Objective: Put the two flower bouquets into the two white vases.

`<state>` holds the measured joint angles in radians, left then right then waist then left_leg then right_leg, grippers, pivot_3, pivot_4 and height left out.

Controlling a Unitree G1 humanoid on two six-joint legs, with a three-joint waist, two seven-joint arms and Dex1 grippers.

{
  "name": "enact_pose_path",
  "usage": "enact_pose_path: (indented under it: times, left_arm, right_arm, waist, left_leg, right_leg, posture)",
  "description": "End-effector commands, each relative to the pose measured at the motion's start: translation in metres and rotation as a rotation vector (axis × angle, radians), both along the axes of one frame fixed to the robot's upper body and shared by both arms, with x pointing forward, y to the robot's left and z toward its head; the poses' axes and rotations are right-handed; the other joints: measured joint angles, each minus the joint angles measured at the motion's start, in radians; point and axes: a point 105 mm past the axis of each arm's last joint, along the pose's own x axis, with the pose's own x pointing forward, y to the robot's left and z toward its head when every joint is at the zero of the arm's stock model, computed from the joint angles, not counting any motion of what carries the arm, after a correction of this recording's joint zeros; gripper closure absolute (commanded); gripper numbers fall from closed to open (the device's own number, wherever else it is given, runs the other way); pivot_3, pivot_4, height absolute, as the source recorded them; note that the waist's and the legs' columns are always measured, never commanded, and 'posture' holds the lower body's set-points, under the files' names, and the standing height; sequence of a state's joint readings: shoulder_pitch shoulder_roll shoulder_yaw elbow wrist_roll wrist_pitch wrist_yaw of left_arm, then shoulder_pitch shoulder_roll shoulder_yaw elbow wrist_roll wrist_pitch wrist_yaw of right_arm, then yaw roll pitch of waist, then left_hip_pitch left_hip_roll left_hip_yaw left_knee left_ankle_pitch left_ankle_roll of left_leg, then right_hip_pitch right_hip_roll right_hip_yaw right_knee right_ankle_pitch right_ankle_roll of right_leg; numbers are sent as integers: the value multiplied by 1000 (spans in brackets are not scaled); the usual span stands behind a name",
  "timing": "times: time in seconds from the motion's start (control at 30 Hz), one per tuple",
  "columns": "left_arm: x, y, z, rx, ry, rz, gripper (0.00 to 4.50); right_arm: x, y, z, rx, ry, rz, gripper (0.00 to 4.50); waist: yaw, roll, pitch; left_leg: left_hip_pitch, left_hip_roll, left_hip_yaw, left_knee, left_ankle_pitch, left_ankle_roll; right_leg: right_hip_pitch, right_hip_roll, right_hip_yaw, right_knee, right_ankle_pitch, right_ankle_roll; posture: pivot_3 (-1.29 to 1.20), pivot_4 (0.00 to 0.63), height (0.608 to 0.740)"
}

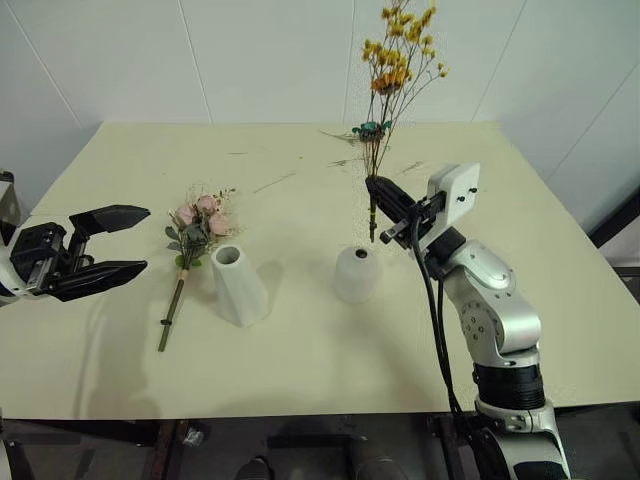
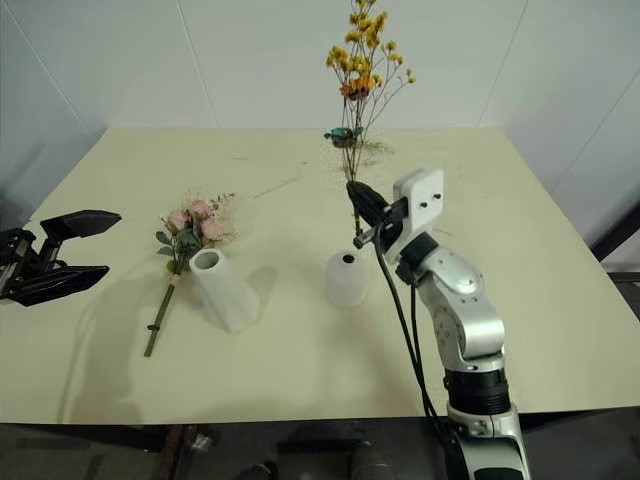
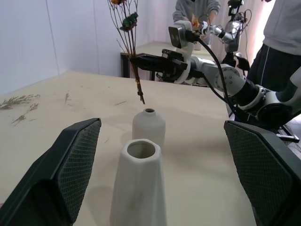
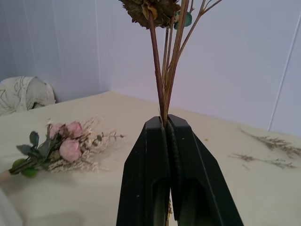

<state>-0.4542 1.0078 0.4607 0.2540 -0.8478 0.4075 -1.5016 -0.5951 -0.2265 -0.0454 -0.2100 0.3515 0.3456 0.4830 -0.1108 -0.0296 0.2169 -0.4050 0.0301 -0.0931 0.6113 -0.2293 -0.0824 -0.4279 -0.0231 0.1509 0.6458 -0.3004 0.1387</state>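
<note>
Your left tool (image 1: pixel 112 246) hangs wide open and empty, pink roses (image 1: pixel 198 222) lie on the counter (image 1: pixel 300 350), right tool (image 1: pixel 383 200) pinches yellow spray (image 1: pixel 398 60) above round vase (image 1: pixel 356 273): nothing's in yet.

- Pale cream rectangular table (image 1: pixel 300 370): flat top, standing against white panelled walls (image 1: pixel 250 60).
- Loose dried twigs (image 1: pixel 345 160): scattered on the table's far side.
- Two people (image 3: pixel 282 42): standing beyond the table, near a second robot arm (image 3: pixel 230 28).
</note>
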Motion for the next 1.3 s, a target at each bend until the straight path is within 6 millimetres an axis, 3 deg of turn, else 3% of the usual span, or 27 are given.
enact_pose_path:
  times: [0.03,0.53,0.8,1.3]
  left_arm:
    - [-12,3,6,45,-35,-55,0]
    - [-8,2,8,46,-37,-60,0]
    - [-8,2,9,45,-36,-66,0]
    - [-7,2,7,42,-39,-53,0]
  right_arm:
    - [-14,4,17,5,-98,20,4446]
    - [-25,12,15,-1,-97,70,4446]
    - [-18,4,2,0,-71,30,4446]
    - [-13,15,-20,-33,-47,76,4446]
  waist:
    - [0,0,0]
    - [1,0,0]
    - [1,0,0]
    - [2,0,0]
  left_leg:
    - [0,0,0,0,0,0]
    - [0,0,0,0,0,0]
    - [0,0,0,0,0,0]
    - [0,0,0,0,0,0]
  right_leg:
    - [0,0,0,0,0,0]
    - [0,0,0,0,0,0]
    - [0,0,0,-1,0,0]
    - [0,0,0,0,0,0]
  posture:
    - [0,150,740]
    - [0,150,740]
    - [0,150,740]
    - [0,150,740]
